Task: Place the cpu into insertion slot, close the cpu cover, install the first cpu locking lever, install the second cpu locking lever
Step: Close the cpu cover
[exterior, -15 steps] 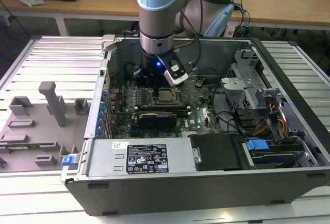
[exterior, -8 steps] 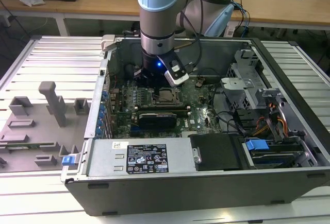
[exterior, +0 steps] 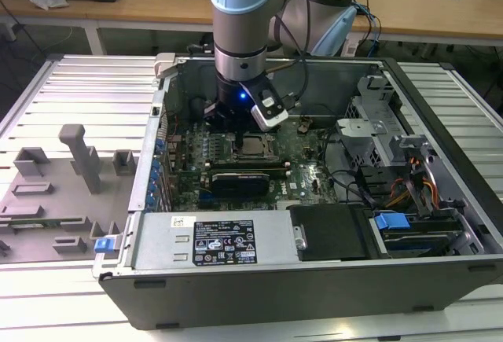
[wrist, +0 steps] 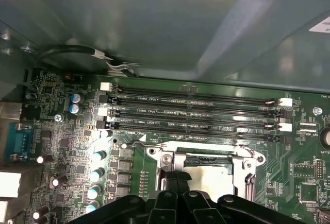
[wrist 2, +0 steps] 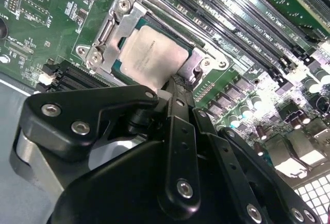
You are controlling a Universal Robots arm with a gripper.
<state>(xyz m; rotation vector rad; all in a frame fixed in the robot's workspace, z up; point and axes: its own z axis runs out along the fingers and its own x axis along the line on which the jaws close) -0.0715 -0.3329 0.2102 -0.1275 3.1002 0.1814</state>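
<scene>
We see the arm (exterior: 240, 12) reaching straight down into the open computer case (exterior: 314, 279), which lies on the slatted metal worktop (exterior: 78, 82). Below the wrist, on the green motherboard (exterior: 306, 173), the cpu (exterior: 253, 147) shows its silvery face, with a long black expansion card (exterior: 240, 178) just beside it.

In the second wrist view the chip sits flat in its place; the cpu cover (wrist 2: 109, 27) lies down around it, so that the metal top stands in the cover's window. In the first wrist view a dark strip of the insertion slot (wrist: 206, 160) shows between the cover's edge and the chip.

A thin locking lever (wrist: 188, 142) runs along the side of the cover nearest the memory slots (wrist: 196, 113); we cannot tell whether it is latched.

The claw (wrist 2: 174, 83) has its black fingers (wrist: 169, 185) drawn together – closed, tip against tip; the tips stand at the rim of the cover on one side of the chip, close by a screwed tab. We cannot tell whether they touch the metal or hang just above it.
</scene>
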